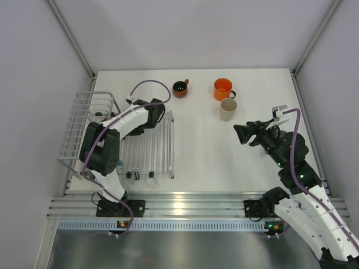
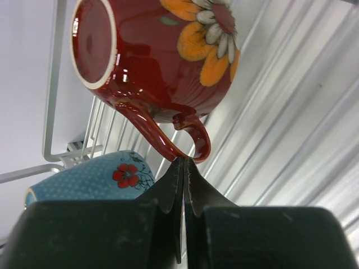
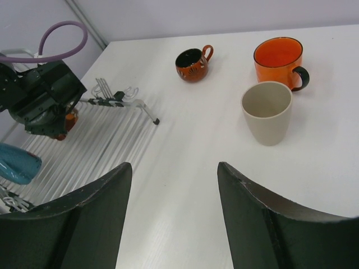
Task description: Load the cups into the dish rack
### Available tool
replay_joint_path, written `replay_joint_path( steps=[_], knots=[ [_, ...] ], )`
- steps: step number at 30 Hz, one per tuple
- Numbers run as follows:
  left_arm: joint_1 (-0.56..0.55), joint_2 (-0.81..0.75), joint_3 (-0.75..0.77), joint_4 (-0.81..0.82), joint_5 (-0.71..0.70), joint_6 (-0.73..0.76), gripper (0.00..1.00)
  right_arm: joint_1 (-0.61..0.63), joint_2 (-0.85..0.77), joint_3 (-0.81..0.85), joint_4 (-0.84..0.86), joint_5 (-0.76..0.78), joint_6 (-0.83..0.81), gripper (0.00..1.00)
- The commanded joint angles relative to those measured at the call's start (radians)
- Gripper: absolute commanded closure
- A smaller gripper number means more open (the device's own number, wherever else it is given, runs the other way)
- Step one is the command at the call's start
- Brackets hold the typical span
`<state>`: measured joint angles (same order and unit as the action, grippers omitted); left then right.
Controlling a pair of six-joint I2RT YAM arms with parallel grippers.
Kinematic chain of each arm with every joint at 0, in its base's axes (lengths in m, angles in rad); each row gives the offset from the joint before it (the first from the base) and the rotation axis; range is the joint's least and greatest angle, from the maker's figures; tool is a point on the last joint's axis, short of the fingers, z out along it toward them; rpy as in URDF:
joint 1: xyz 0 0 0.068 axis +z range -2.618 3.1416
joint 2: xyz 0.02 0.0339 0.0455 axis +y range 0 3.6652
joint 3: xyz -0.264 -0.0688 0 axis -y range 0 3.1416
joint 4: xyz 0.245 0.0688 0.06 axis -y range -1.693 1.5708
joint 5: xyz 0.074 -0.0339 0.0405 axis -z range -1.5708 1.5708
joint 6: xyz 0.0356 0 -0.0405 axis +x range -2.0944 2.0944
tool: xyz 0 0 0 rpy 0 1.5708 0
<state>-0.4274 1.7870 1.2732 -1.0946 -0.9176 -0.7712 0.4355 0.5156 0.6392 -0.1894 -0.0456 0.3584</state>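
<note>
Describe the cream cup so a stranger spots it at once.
On the white table, look right of the dish rack toward the far edge. The cream cup stands on the near side of the orange mug. It alone is pale and plain, with no handle showing.

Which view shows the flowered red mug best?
Left wrist: the red mug fills the frame, base, flower and handle clear, at the left gripper tips. Right wrist shows only a red sliver under that gripper; top external hides it behind the left arm.

White arm links (image 1: 314, 207), black joints (image 1: 104, 148), purple cables (image 1: 147, 83) (one per arm); matte black wedge fingers (image 3: 269, 224), scuffed edges.
</note>
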Motion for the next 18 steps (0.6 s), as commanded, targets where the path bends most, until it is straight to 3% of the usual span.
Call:
replay_joint_path(
  steps=[1,8,14,17,18],
  knots=[
    [0.022,-0.003,0.028,-0.047,-0.073,-0.030,1.00,-0.006,-0.015,0.016,0.005,0.016,-0.016,0.37],
    [0.035,-0.046,0.037,-0.045,-0.064,0.010,1.00,-0.006,0.001,0.016,0.013,0.010,-0.016,0.36],
    [-0.123,-0.048,0.133,-0.042,-0.070,0.076,1.00,-0.006,0.070,0.053,-0.004,0.009,-0.006,0.36],
    [-0.187,-0.064,0.215,-0.025,0.023,0.088,1.00,-0.006,0.110,0.089,-0.045,0.026,-0.001,0.36],
    [-0.194,-0.077,0.228,-0.001,0.122,0.099,1.00,-0.006,0.116,0.099,-0.053,0.032,0.002,0.36]
  ],
)
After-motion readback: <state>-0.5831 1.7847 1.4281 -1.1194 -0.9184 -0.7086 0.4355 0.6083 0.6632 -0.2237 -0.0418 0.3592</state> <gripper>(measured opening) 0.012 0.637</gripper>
